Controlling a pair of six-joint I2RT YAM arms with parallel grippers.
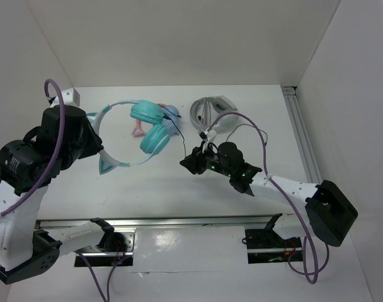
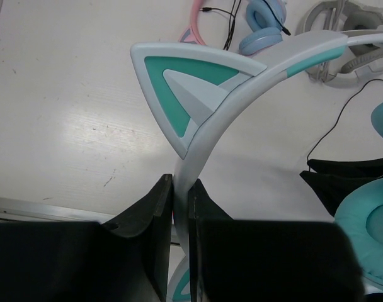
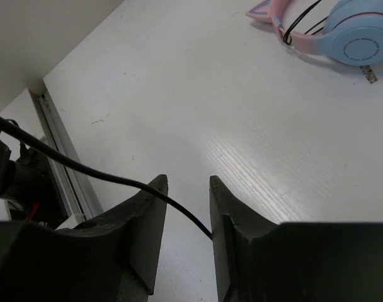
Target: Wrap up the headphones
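Headphones (image 1: 155, 139) look light, stiff (cable (image 3: 84, 168) limp): left gripper (image 2: 181, 189) clamps headband (image 2: 254, 69), right gripper (image 3: 188, 185) narrowly straddles cable, lower centre.

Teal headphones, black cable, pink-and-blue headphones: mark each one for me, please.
teal headphones (image 1: 155, 139), top external view, on the lower ear cup.
black cable (image 3: 109, 178), right wrist view, on the stretch crossing the lower left.
pink-and-blue headphones (image 3: 358, 44), right wrist view, on the blue ear cup.

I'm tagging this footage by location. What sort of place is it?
Likely a robot lab test cell: a white table boxed in by plain white walls, with a metal rail along its near edge and the left arm and right arm mounted beside it.
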